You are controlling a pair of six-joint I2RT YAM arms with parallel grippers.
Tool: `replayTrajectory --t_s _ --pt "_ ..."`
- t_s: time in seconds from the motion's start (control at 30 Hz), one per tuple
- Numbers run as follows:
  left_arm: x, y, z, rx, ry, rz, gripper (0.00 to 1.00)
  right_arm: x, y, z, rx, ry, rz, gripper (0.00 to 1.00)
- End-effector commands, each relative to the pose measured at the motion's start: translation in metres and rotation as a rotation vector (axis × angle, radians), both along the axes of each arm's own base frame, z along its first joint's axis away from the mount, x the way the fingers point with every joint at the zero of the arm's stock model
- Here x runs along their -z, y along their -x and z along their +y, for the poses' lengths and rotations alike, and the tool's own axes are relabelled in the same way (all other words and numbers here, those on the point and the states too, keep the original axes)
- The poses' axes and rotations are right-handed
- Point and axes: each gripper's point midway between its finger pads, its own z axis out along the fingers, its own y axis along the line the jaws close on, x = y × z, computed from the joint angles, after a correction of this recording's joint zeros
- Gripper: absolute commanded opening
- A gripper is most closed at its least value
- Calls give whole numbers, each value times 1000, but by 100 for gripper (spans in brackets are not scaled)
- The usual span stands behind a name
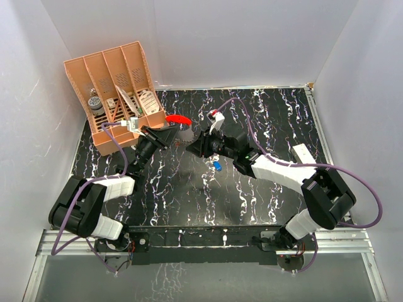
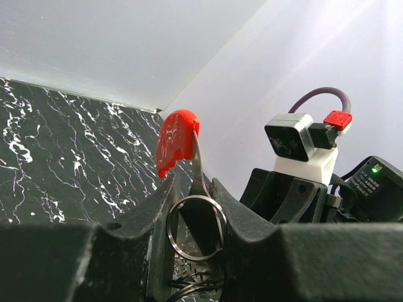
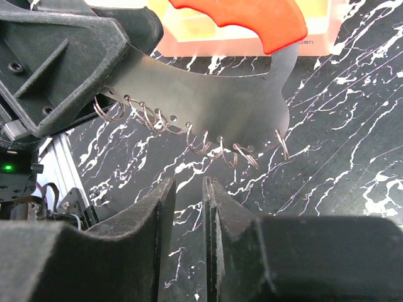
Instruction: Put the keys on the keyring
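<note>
The keyring is a flat grey plate with a red grip on top and several small wire rings along its lower edge. My left gripper is shut on the plate and holds it above the table's back middle. In the left wrist view the red grip rises above the fingers and one wire ring hangs between them. The right wrist view shows the plate just ahead of my right gripper, which stands slightly open with only table seen in the gap. A blue-headed key lies on the table under the right arm.
An orange compartment rack holding small items stands at the back left, close behind the left gripper. White walls close in the black marbled table on three sides. The two grippers face each other, a short gap apart.
</note>
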Motion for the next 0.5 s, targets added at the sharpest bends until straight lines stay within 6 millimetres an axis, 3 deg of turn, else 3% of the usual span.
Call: replayTrajectory --t_s 0.0,0.13,0.2,0.47 --pt "-43 5 6 -18 53 -125 0 -35 -9 -1 19 -30 -104 25" --pt "-38 2 5 -19 44 -99 0 -45 -10 -2 18 -28 -133 27" --pt "-46 5 6 -19 53 -114 0 -48 -11 -3 21 -22 -147 28" --pt "-45 5 7 -21 55 -91 0 -62 -14 -10 43 0 -223 30"
